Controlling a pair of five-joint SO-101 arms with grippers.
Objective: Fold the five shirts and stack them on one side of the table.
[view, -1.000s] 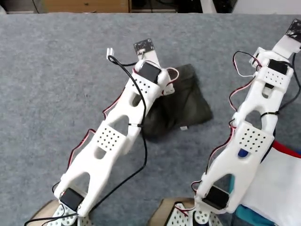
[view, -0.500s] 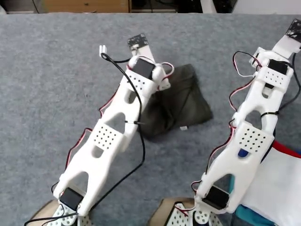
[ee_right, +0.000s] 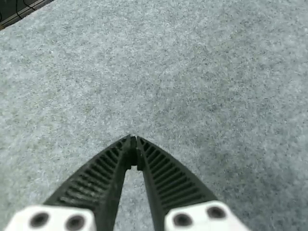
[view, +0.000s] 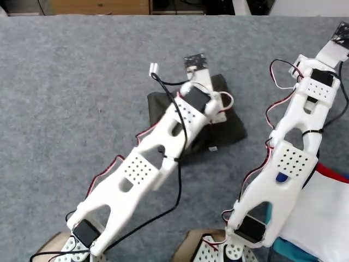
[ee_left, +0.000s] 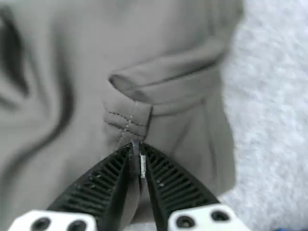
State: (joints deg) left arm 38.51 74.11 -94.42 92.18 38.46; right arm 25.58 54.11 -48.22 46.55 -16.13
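Observation:
A dark olive shirt [view: 226,128] lies crumpled in the middle of the grey carpeted table [view: 65,109]. My left arm [view: 180,117] stretches over it from the near left, its wrist above the shirt's far part. My left gripper [ee_left: 138,153] is shut, its tips holding nothing over a stitched fold of the shirt [ee_left: 168,86] right below. My right arm [view: 305,120] runs along the right side to the far right corner. There my right gripper [ee_right: 133,144] is shut over bare carpet, holding nothing.
A pile of cloth, white [view: 327,218] with a red edge [view: 334,172] and teal [view: 294,250] beneath, lies at the near right beside the right arm's base. The table's far edge [view: 109,15] borders wooden furniture. Bare carpet spreads across the left half.
My left arm has swung right, from beside the shirt's far left corner to above the shirt. The shirt's left edge now shows. My right arm has kept still.

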